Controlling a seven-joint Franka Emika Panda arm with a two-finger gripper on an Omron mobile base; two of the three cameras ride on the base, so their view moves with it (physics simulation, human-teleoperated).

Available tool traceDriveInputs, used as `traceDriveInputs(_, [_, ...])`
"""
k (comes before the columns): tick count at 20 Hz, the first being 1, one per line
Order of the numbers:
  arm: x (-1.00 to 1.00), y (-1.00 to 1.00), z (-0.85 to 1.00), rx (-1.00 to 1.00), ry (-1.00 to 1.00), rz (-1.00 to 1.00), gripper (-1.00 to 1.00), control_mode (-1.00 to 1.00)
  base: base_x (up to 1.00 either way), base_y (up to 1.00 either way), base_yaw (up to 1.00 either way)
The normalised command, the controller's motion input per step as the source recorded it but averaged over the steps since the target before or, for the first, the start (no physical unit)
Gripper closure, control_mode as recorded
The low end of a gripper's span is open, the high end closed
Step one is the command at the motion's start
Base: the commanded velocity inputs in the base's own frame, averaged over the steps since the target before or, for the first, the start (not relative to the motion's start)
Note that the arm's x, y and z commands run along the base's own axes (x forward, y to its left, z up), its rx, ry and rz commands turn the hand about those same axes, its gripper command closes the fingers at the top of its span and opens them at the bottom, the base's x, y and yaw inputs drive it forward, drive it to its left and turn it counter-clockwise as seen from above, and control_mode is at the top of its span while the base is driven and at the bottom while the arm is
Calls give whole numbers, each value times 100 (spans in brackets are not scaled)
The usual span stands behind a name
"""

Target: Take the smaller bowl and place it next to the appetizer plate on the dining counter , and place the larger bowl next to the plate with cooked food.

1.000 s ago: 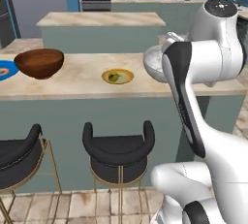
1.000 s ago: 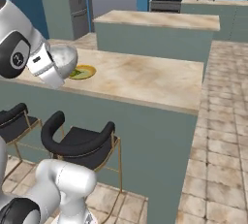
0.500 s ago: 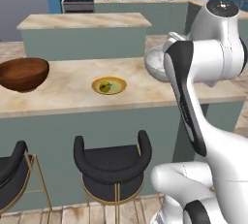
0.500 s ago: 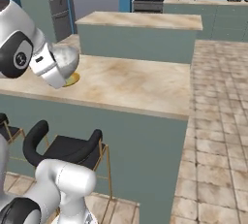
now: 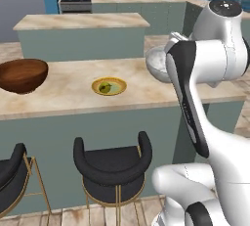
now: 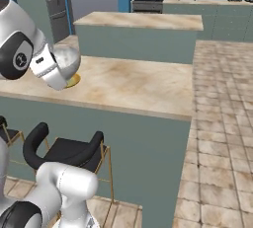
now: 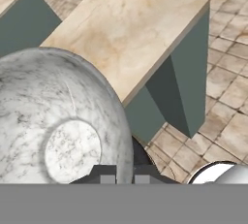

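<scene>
**Marbled bowl aloft at the desk's right end**

The end effector is mostly hidden — the arm's own forearm covers it in the left base view, and in the hand view just the dark finger bases show at the bottom edge. The smaller bowl sits right against them and looks carried, but I cannot tell how the jaws stand or whether they pinch the rim.

The smaller bowl is round, grey-white, stone-look with dark veining and a pale flat foot ring facing the hand camera. It is tilted on its side, held above the dining counter, to the right of the appetizer plate. In the right base view the bowl partly covers the plate, leaving a yellow sliver beneath it.

The appetizer plate is small, round, yellow, with a green lump at centre; what the lump is stays too small to tell. The larger bowl — glossy reddish-brown wood, deep — stands on the desk at the left, well apart from the plate, its left side cut off by the frame edge.

The desk top is beige marble-patterned on a grey-green base. Black stools with gold legs stand in front. No readable writing anywhere.
</scene>
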Motion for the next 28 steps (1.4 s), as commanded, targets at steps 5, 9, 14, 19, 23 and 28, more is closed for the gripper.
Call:
traceDriveInputs(5, [62,19,-35,0,0,-3,100,-100,0,0,0])
traceDriveInputs(9, [52,1,-34,0,6,0,100,-100,0,0,0])
traceDriveInputs(14, [30,0,-27,0,9,0,100,-100,0,0,0])
traceDriveInputs(19, [35,0,-15,0,9,0,100,-100,0,0,0])
traceDriveInputs(23, [38,0,-8,0,6,0,100,-100,0,0,0])
traceDriveInputs(28, [34,0,-8,0,3,0,100,-100,0,0,0])
